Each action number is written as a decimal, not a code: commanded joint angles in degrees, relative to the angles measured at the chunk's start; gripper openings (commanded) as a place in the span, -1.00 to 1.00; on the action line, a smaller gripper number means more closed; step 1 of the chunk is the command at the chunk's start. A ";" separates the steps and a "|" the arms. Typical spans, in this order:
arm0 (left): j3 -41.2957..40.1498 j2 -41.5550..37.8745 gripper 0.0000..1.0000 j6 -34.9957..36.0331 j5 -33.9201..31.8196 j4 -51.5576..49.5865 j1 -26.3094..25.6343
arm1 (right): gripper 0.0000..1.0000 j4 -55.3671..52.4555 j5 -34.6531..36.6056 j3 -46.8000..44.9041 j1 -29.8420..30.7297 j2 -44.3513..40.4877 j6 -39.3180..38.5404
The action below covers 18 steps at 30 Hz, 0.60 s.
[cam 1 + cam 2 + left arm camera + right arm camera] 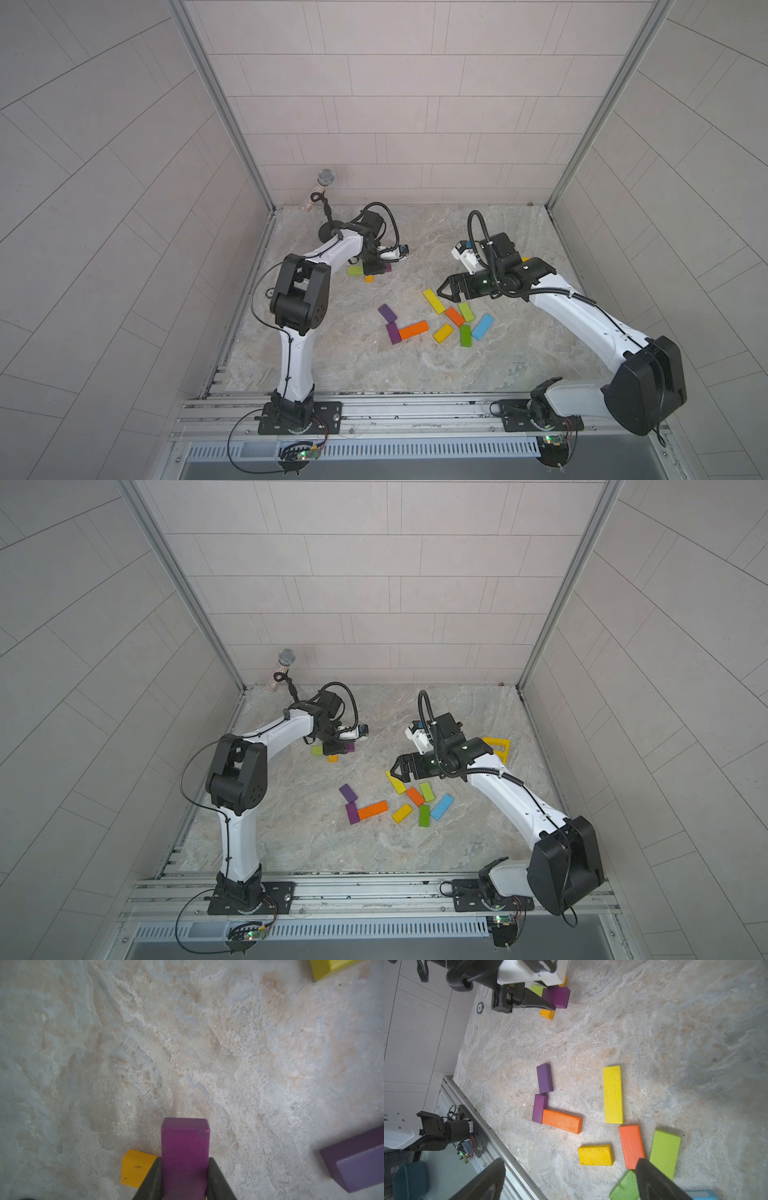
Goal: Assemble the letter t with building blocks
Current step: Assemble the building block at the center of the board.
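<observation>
Enclosure: pale grey tiled wall panels (395, 104) on three sides, joined by aluminium corner posts (224, 108). Work surface: matte, mottled beige-grey stone-pattern tabletop (415, 365). Slotted aluminium rail (415, 409) along near edge. Lighting even, shadows soft.

The left gripper (376, 266) held a purple block low at the far side beside a lime block (355, 270), while the right gripper (441, 289) hovered over a long yellow block (434, 301) beside 8 scattered blocks (413, 329).

Soft even light, faint shadows, blurry close-up
</observation>
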 commanded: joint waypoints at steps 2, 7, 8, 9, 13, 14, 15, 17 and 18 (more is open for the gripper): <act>2.29 2.19 -0.38 2.59 -0.19 0.09 0.15 | 0.99 0.18 0.38 0.21 -0.26 0.39 0.07; 2.34 2.99 -0.38 3.65 -0.16 0.72 0.14 | 0.99 0.21 0.20 0.26 -0.40 0.94 0.15; 2.39 3.18 -0.38 3.72 -0.34 0.80 0.15 | 0.99 0.17 0.17 0.27 -0.40 1.01 0.23; 2.30 3.26 -0.38 3.86 -0.53 0.81 0.15 | 0.99 0.13 0.17 0.27 -0.42 1.12 0.22; 2.44 4.02 -0.37 4.13 -0.50 0.81 0.15 | 0.99 0.17 0.22 -0.10 -0.40 1.13 0.20; 2.52 4.25 -0.37 4.07 -0.44 0.81 0.15 | 0.99 0.16 0.17 0.01 -0.44 1.14 0.15; 2.56 4.36 -0.37 4.07 -0.48 0.81 0.15 | 0.99 0.20 0.18 -0.01 -0.48 1.14 0.16; 2.43 4.59 -0.37 4.23 -0.55 0.81 0.15 | 0.99 0.17 0.08 -0.02 -0.67 1.10 0.15; 2.39 4.70 -0.37 4.34 -0.58 0.83 0.16 | 0.99 0.21 0.12 -0.04 -0.74 1.10 0.13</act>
